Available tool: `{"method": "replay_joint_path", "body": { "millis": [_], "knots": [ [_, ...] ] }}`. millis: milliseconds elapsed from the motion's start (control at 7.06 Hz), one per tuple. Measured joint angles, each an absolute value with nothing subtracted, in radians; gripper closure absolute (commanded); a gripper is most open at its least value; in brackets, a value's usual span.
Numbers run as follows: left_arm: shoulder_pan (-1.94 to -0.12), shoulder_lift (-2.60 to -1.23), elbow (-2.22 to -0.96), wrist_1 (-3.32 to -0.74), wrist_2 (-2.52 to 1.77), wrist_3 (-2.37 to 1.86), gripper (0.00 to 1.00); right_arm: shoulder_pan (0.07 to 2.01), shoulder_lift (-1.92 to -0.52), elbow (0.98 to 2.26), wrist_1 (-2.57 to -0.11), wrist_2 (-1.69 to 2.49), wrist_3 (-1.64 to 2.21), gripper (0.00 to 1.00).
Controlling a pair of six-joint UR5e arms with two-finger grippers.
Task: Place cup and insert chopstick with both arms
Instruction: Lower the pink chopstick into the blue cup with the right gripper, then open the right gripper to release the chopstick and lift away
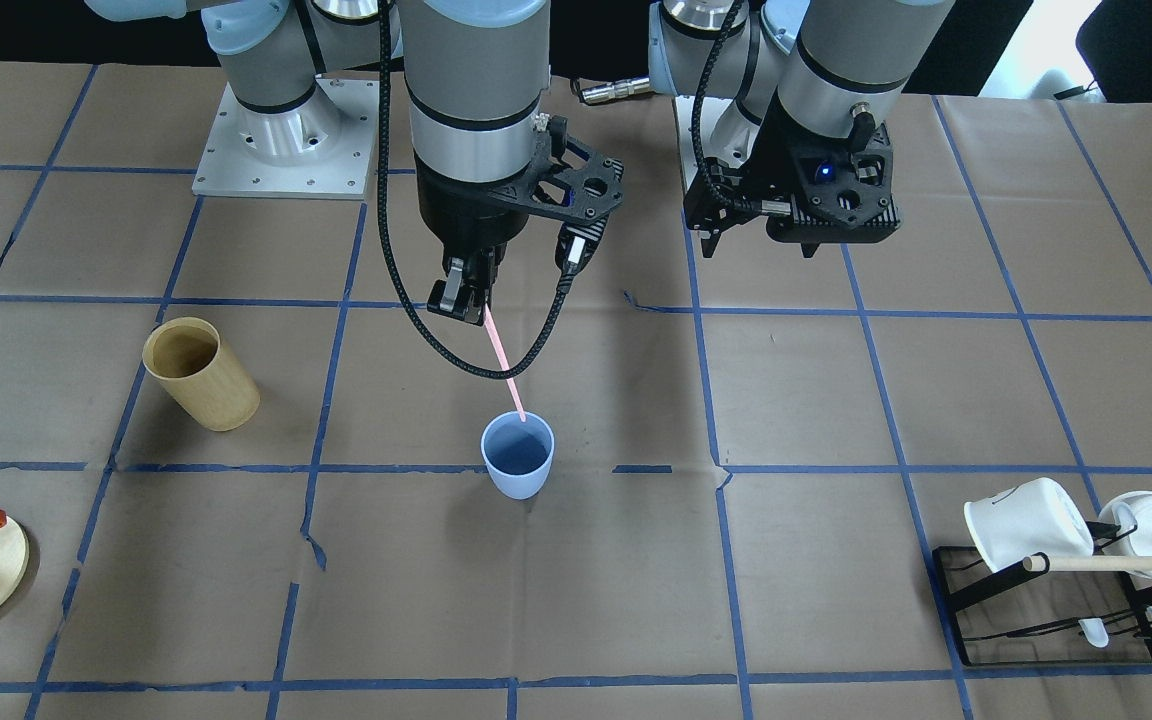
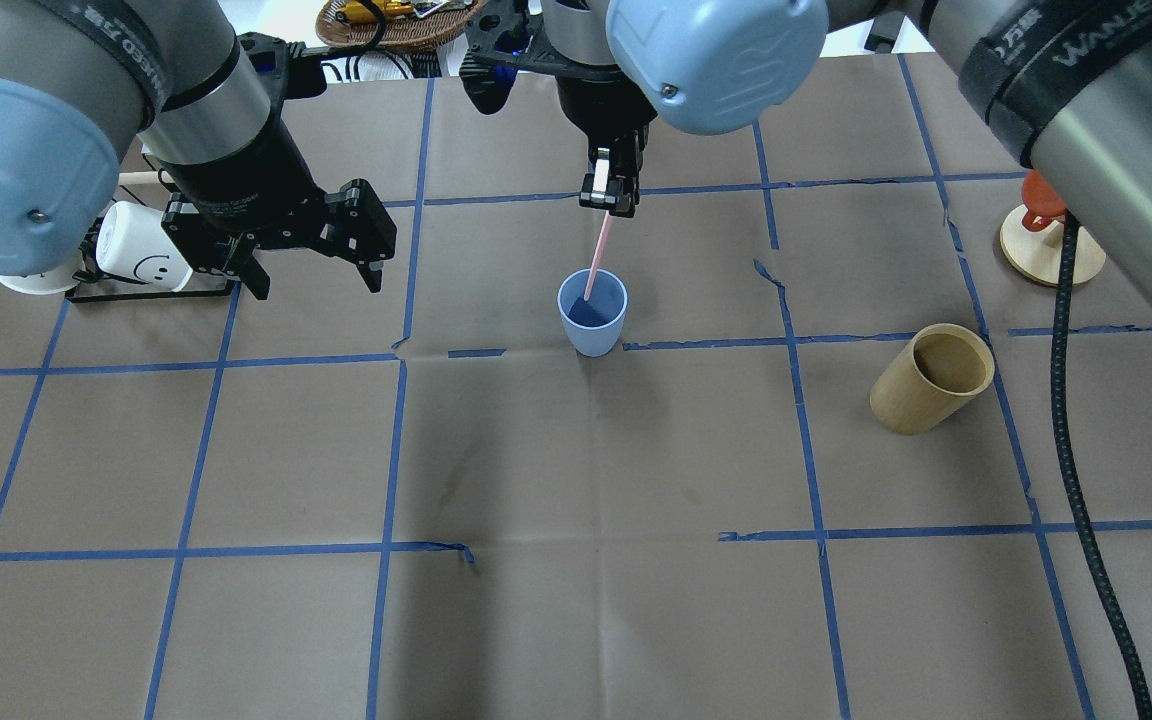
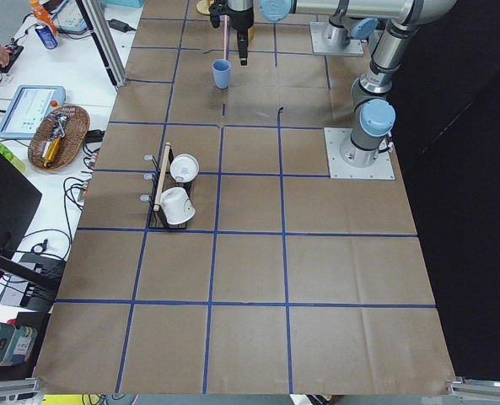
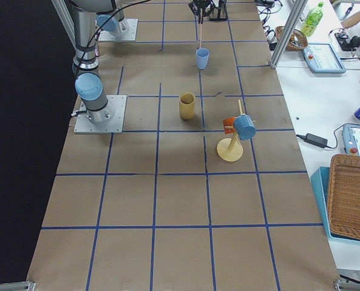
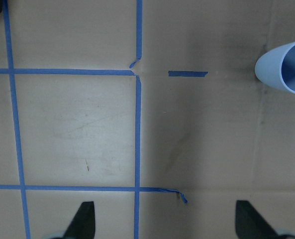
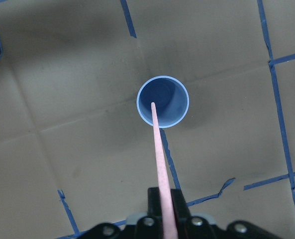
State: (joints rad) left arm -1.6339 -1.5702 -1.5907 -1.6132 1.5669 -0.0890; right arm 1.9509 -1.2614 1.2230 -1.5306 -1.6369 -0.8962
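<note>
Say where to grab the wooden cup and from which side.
Probably the wall near the rim, coming straight down: the wooden cup stands upright, mouth open, so one finger fits inside and one outside. Its straight sides would also suit a side grip around the body.

Bare table (image 2: 586,450) around blue cup (image 2: 592,320); wooden cup (image 2: 926,385) and mug rack (image 1: 1046,625) well apart.

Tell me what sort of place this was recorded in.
Probably a robotics lab set up for data collection: a table papered brown and gridded with blue tape, an arm's mounting plate bolted onto it, and a side bench holding a tablet.
</note>
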Motion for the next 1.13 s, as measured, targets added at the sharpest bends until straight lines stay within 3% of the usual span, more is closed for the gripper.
{"method": "replay_joint_path", "body": {
  "millis": [708,850,1133],
  "knots": [
    [-1.632,-1.572,-1.591,-1.613,1.569,-0.089,0.00,1.951,-1.224,1.217,-1.549,-1.662,-0.849,0.86],
    [-1.630,-1.572,-1.591,-1.613,1.570,-0.089,0.00,1.951,-1.219,1.217,-1.551,-1.662,-0.847,0.74],
    [-1.630,-1.571,-1.591,-1.614,1.570,-0.089,0.00,1.951,-1.212,1.218,-1.551,-1.655,-0.845,0.08]
  ]
}}
